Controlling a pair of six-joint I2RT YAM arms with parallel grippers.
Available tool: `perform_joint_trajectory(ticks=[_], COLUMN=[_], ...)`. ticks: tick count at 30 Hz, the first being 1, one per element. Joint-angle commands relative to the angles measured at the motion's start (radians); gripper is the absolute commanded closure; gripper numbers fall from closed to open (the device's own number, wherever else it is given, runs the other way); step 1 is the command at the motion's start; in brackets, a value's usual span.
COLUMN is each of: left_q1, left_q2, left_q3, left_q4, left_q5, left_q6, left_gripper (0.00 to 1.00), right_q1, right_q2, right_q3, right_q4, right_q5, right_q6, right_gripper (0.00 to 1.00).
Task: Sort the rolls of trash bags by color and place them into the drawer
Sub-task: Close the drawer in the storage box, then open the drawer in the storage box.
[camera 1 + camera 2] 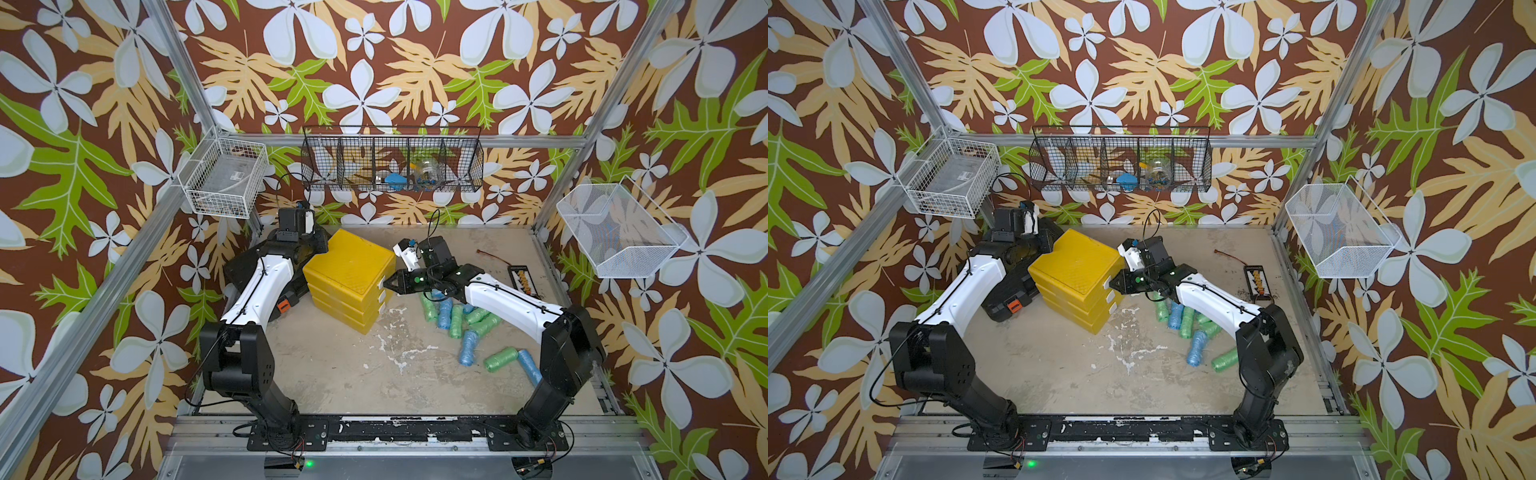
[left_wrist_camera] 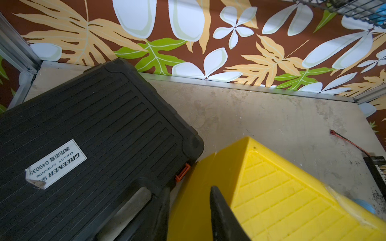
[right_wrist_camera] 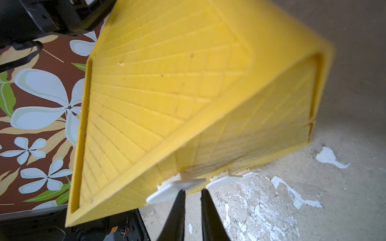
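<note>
Rolls [image 1: 456, 322] lying loose on tabletop [image 1: 332, 365] beside chest [image 1: 349, 266], looking light, squashy: grip mid-body. Chest likely sliding easily, so left pincer [image 2: 189, 192] clamping its top edge, right pincer [image 3: 192, 191] pinching top tab [image 3: 160, 195]

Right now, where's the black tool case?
In both top views the black tool case lies at the far left of the table, under the left arm, right beside the yellow drawer chest.
</note>
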Motion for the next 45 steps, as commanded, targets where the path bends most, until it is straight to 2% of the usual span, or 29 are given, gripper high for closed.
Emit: perform_joint_trajectory(ticks=[1,7,14,20,25,33,45], left_q1=[-0.006,-0.006,0.001,0.002,0.002,0.001,0.002], left_q2=[-0.005,-0.010,-0.037,-0.086,-0.143,-0.203,-0.199], left_q3=[-0.032,-0.012,0.077,0.105,0.038,-0.108,-0.175], left_q4=[-0.141,-0.148,-0.163,-0.172,-0.153,-0.084,-0.045], left_q5=[0.121,0.090,0.057,0.090,0.164,0.225,0.232], left_q6=[0.003,0.010,0.002,-0.011,-0.032,-0.064,-0.070], left_gripper=[0.65,0.64,0.61,0.61,0.61,0.61,0.62], right_q1=[0.005,0.005,-0.006,-0.009,-0.009,-0.005,-0.005], right_q2=[0.011,-0.012,-0.090,-0.127,-0.101,-0.040,0.033], right_q3=[0.011,-0.019,-0.129,-0.227,-0.259,-0.256,-0.236], right_q4=[0.065,0.056,0.077,0.152,0.251,0.339,0.388], right_q5=[-0.009,0.018,0.060,0.068,0.017,-0.018,-0.017], right_q6=[0.016,0.004,0.017,0.074,0.156,0.235,0.289], right_gripper=[0.82,0.78,0.65,0.49,0.40,0.38,0.40])
